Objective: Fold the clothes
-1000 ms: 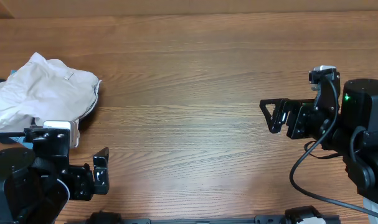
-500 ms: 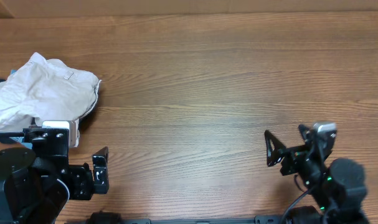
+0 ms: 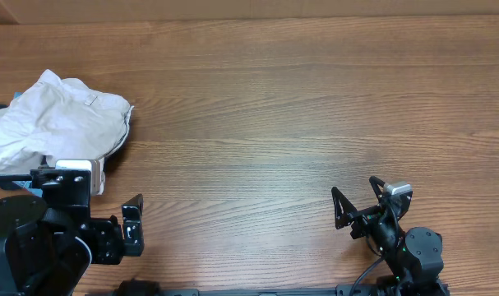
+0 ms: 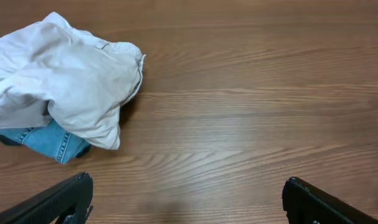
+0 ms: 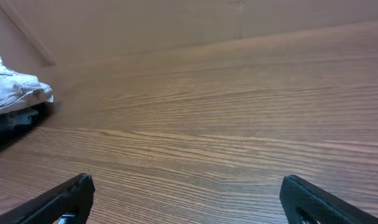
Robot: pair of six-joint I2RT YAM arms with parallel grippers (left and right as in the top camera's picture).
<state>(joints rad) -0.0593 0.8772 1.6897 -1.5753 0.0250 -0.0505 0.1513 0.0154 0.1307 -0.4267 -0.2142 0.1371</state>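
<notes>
The broad brown wood-grain table (image 3: 274, 99) is largely bare, and room for spreading is offered by its middle. The large pale beige cotton shorts (image 3: 56, 123) are seen crumpled in a heap at the far left edge of the table, with a belt loop showing on top, and they are draped over a smaller light-blue denim garment (image 4: 48, 142), of which only a corner is exposed at the near side of the heap. The step in hand is judged to be the first reach for the shorts, none of the folding being done yet. The shorts should be taken alone by the waistband, so that the denim beneath is not dragged along, and drawn toward the centre to be laid flat. The left gripper (image 4: 185, 193) is held high above the table with its jaws spread wide and nothing between them. The right gripper (image 5: 185, 186), well apart at the near right, is likewise spread and empty. Both would be needed to stretch the waistband.
</notes>
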